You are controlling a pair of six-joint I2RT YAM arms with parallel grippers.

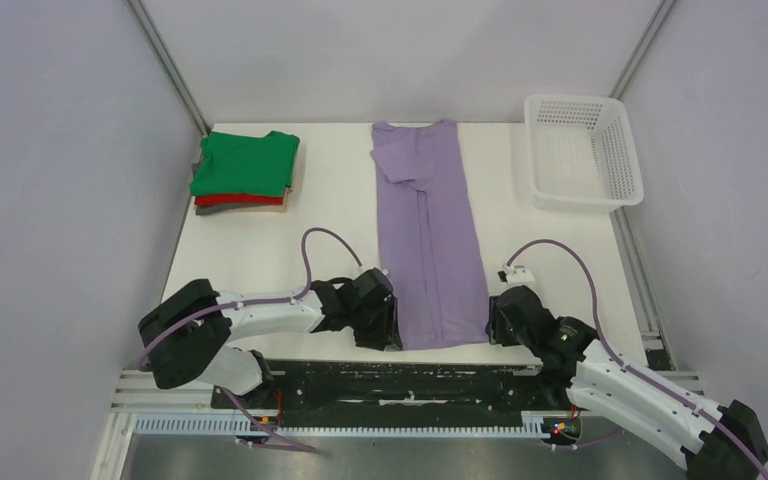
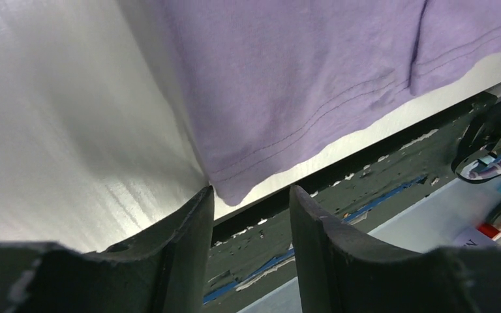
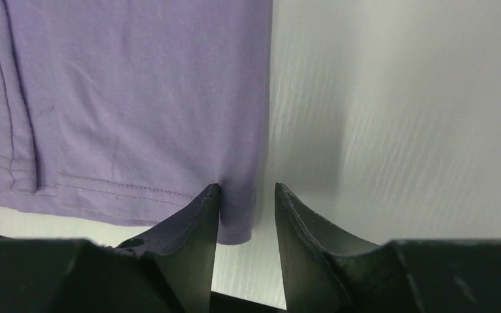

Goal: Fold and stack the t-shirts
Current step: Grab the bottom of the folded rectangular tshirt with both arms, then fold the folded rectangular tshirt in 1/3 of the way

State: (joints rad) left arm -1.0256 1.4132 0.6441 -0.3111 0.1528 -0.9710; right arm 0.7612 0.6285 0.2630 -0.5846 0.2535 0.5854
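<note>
Lying lengthwise mid-table, the lilac t-shirt is folded into a long strip, and its lower layers are hidden. Under the green shirt, only the edges of the red shirt and dark grey shirt show. A paper slip is cut off and unreadable. The cloth is soft knit with a double-stitched hem. Left gripper and right gripper both stand parted, each with a near hem corner at its gap, unclamped

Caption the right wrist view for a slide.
Open right gripper straddles a corner of the purple shirt on the table.
</note>
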